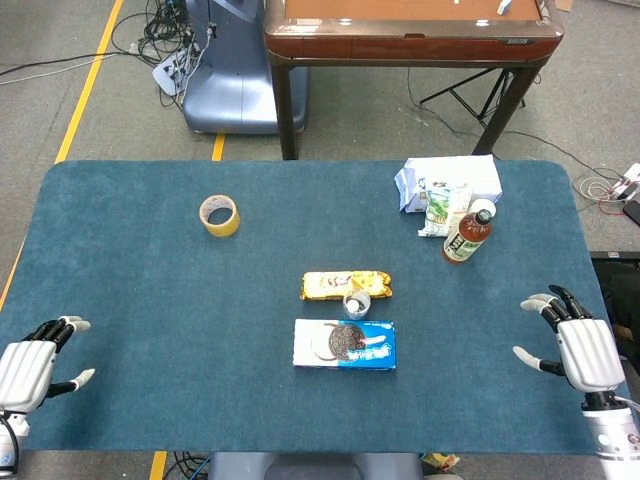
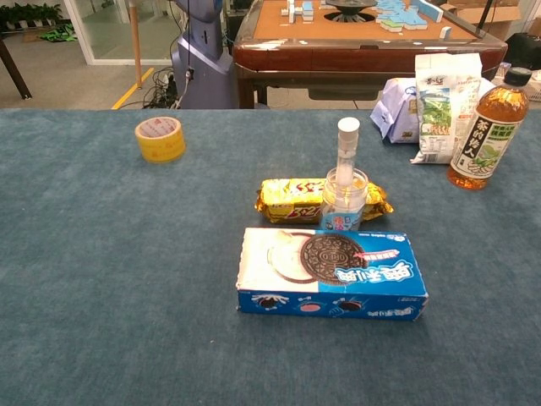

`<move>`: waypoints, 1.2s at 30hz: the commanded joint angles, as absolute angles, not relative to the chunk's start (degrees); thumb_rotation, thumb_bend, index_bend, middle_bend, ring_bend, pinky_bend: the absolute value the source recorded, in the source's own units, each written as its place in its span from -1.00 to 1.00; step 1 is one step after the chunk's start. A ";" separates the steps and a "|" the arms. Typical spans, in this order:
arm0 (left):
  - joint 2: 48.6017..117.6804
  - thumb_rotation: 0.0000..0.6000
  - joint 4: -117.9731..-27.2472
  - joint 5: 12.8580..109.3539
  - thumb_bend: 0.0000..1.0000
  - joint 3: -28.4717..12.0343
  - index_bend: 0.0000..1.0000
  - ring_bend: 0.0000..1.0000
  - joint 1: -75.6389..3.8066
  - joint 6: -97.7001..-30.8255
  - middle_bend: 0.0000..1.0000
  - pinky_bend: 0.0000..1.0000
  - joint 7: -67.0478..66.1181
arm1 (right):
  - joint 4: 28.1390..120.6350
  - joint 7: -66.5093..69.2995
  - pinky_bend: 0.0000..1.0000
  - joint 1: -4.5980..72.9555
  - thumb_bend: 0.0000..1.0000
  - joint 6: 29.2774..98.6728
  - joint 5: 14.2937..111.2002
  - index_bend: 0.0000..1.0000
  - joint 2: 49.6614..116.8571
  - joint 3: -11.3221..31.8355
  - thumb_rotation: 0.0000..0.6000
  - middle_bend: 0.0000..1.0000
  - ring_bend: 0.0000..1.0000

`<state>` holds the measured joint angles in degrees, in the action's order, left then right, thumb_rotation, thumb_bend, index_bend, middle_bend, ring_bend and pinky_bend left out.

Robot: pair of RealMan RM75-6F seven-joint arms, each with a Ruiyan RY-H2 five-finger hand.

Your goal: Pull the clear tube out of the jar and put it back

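A small clear jar [image 2: 344, 201] stands at the table's middle, between a gold snack pack and a blue cookie box. A clear tube with a white cap [image 2: 347, 149] stands upright in the jar [image 1: 357, 302]. My left hand [image 1: 28, 368] hovers over the near left corner, empty, fingers apart. My right hand [image 1: 577, 345] is at the near right edge, also empty with fingers spread. Both hands are far from the jar. The chest view shows neither hand.
A gold snack pack [image 2: 296, 199] lies just behind the jar, a blue cookie box [image 2: 331, 272] just in front. A yellow tape roll [image 1: 219, 214] sits far left. A tea bottle [image 1: 467, 233] and white snack bags [image 1: 447, 185] stand at the far right. A wooden table [image 1: 410, 35] stands beyond.
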<state>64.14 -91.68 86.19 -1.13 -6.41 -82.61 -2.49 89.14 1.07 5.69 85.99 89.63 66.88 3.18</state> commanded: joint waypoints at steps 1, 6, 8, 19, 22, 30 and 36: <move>64.02 1.00 -91.73 86.07 -0.67 -1.20 -0.39 -0.49 -6.36 -82.70 -0.44 -0.08 -2.10 | 89.15 1.62 -0.19 6.19 -0.77 86.47 90.41 -0.21 67.51 3.64 1.00 -0.35 -0.68; 63.56 1.00 -91.79 86.06 -0.67 -1.27 -0.39 -0.49 -6.21 -82.95 -0.43 -0.08 -0.87 | 90.93 0.80 -0.23 8.24 -0.77 84.71 90.98 -0.16 67.78 4.46 1.00 -0.35 -0.68; 63.43 1.00 -91.77 85.93 -0.67 -1.31 -0.38 -0.49 -6.19 -82.91 -0.43 -0.08 -0.56 | 92.57 -0.68 -0.23 9.27 -0.77 83.43 91.18 -0.15 67.57 4.68 1.00 -0.35 -0.68; 62.47 1.00 -92.61 86.76 -0.67 -0.89 -0.38 -0.49 -5.76 -83.56 -0.43 -0.08 0.55 | 102.55 -6.65 -0.27 15.79 -0.77 72.14 87.09 -0.10 66.11 5.94 1.00 -0.37 -0.69; 62.39 1.00 -92.65 86.79 -0.67 -0.91 -0.38 -0.49 -5.70 -83.67 -0.43 -0.08 0.78 | 104.41 -8.13 -0.30 17.52 -0.77 69.42 85.31 -0.08 66.51 6.43 1.00 -0.41 -0.71; 61.92 1.00 -93.30 86.79 -0.67 -0.78 -0.38 -0.49 -5.49 -83.80 -0.43 -0.08 0.35 | 107.36 -12.56 -0.40 21.69 -0.77 64.35 79.22 -0.03 69.17 8.37 1.00 -0.49 -0.80; 61.64 1.00 -93.55 86.62 -0.67 -0.70 -0.38 -0.49 -5.48 -83.47 -0.43 -0.08 0.45 | 108.42 -14.44 -0.46 24.35 -0.77 62.21 75.11 0.00 71.91 9.61 1.00 -0.53 -0.85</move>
<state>61.64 -93.55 86.62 -0.70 -5.48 -83.48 0.45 108.12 -14.04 23.78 62.72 75.72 71.33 9.24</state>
